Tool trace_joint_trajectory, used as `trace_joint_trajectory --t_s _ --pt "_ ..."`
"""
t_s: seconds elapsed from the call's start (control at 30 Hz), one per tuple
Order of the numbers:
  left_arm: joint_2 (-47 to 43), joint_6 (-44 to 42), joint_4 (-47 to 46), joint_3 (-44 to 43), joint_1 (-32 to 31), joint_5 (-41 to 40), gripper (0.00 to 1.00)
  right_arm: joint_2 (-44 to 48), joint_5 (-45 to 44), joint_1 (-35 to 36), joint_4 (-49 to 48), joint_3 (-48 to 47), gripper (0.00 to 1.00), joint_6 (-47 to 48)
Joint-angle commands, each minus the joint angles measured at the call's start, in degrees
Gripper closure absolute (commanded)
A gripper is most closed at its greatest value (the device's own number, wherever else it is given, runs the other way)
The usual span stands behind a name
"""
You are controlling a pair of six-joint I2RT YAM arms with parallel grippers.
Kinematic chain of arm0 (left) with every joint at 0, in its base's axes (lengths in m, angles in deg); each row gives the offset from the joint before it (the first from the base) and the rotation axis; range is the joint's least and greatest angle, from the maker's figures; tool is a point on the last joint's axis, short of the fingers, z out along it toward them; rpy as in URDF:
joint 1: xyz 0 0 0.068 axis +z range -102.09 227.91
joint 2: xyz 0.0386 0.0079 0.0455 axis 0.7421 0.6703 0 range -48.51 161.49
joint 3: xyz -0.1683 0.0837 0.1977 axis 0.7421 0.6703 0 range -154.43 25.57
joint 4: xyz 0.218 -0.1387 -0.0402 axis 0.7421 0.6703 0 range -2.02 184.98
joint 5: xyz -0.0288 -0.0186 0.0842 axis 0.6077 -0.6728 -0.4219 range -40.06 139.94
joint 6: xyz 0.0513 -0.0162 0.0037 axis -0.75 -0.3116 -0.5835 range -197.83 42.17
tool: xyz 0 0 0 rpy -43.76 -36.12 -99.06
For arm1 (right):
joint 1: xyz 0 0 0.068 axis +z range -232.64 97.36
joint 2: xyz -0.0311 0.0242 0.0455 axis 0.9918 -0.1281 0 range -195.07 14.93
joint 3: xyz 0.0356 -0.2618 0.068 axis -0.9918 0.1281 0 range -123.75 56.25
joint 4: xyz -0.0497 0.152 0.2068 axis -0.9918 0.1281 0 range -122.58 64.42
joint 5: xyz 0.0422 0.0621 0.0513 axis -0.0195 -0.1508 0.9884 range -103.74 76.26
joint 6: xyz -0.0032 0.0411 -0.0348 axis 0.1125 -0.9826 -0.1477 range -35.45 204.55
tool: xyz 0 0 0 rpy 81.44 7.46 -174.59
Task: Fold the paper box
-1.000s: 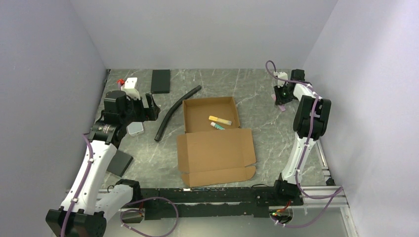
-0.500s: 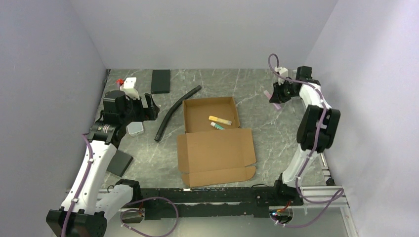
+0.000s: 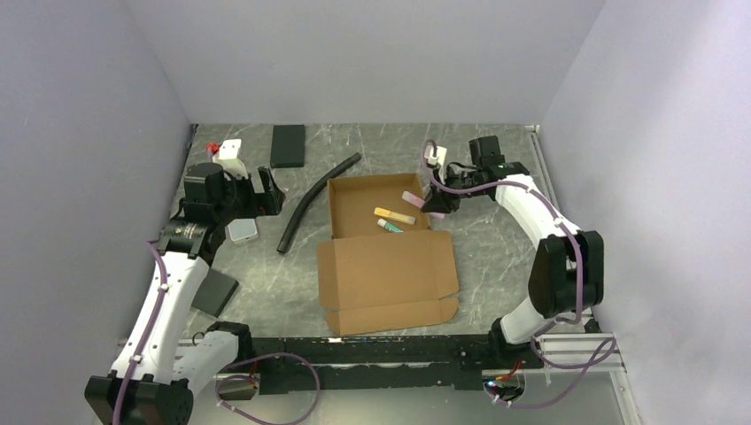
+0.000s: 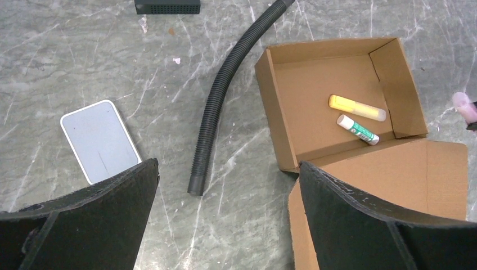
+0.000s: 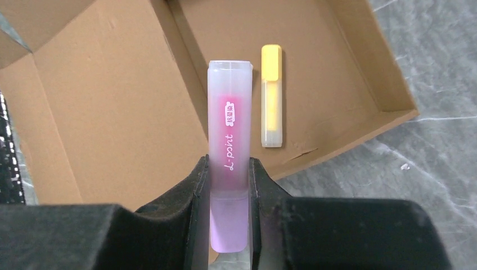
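Right gripper (image 5: 228,171) clamped on a pink highlighter (image 5: 228,129), held over the open paper box (image 3: 390,274); left gripper (image 4: 228,166) spread wide, holding nothing, left of the box; box lies mid-table (image 3: 496,248), lid flat open, tray containing a yellow highlighter (image 5: 271,95).

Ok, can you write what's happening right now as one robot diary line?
right jaws: shut on pink marker, above paper box | left jaws: open, empty | paper box: lid open flat, yellow marker and green-white tube inside

Even, diffuse overhead light, soft faint shadows, sharp frames, no glare
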Motion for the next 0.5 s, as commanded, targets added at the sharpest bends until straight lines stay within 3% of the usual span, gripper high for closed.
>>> trace_joint_trajectory --t_s 0.0,0.47 --pt "-0.20 0.43 -2.32 0.48 0.82 1.61 0.00 -2.14 -3.34 2.92 -5.27 1.14 0.99 0.05" --pt "1.17 0.28 -3.59 0.92 2.07 7.80 0.01 -8.94 -21.18 12.63 -13.03 -1.58 0.87 -8.47"
